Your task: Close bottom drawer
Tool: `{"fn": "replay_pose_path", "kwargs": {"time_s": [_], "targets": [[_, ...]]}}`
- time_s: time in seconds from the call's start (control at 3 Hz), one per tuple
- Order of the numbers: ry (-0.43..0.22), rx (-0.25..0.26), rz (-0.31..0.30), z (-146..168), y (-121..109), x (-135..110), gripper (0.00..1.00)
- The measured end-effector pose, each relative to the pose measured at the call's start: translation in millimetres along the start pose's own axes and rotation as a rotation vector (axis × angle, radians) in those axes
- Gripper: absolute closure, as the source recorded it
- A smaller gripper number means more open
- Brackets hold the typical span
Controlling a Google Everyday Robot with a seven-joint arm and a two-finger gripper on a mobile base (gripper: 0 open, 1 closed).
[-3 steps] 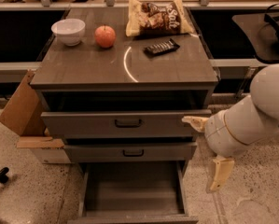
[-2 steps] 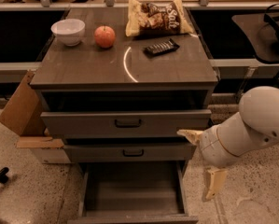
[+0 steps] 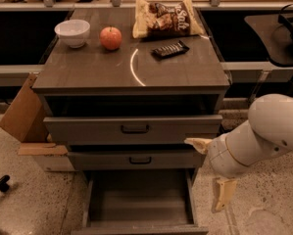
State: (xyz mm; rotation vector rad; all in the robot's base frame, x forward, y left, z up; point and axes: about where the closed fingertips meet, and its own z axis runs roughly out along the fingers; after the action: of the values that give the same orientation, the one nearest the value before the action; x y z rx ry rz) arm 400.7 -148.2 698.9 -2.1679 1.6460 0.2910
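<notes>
The bottom drawer (image 3: 138, 204) of the grey-brown cabinet is pulled far out, showing its deep, bare grey box; its front lies at the lower edge of the view. My gripper (image 3: 209, 169) is at the cabinet's right side, level with the middle drawer (image 3: 136, 159). It is open, with its cream fingers spread wide. One fingertip (image 3: 197, 143) points at the right end of the middle drawer and the other (image 3: 222, 196) hangs beside the bottom drawer's right wall. It holds nothing.
The top drawer (image 3: 131, 129) stands slightly out. On the cabinet top are a white bowl (image 3: 72, 32), an apple (image 3: 110, 37), a chip bag (image 3: 168, 17) and a dark snack bar (image 3: 170, 49). A cardboard box (image 3: 21, 109) leans at the left. Speckled floor surrounds the cabinet.
My arm and gripper have moved down, still at the right side of the drawers. The drawers have not moved.
</notes>
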Motion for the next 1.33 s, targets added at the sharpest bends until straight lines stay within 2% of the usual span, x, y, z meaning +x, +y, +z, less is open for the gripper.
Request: {"fn": "replay_pose_path", "kwargs": {"time_s": [0.33,1.0,1.33], "targets": [[0.046,-0.027,-0.029,25.2,10.1,7.4,0.00],[0.052,-0.105,-0.065,100.8,41.7,25.8,0.00],[-0.011,-0.193,-0.047,182.5,55.6,41.0,0.00]]}}
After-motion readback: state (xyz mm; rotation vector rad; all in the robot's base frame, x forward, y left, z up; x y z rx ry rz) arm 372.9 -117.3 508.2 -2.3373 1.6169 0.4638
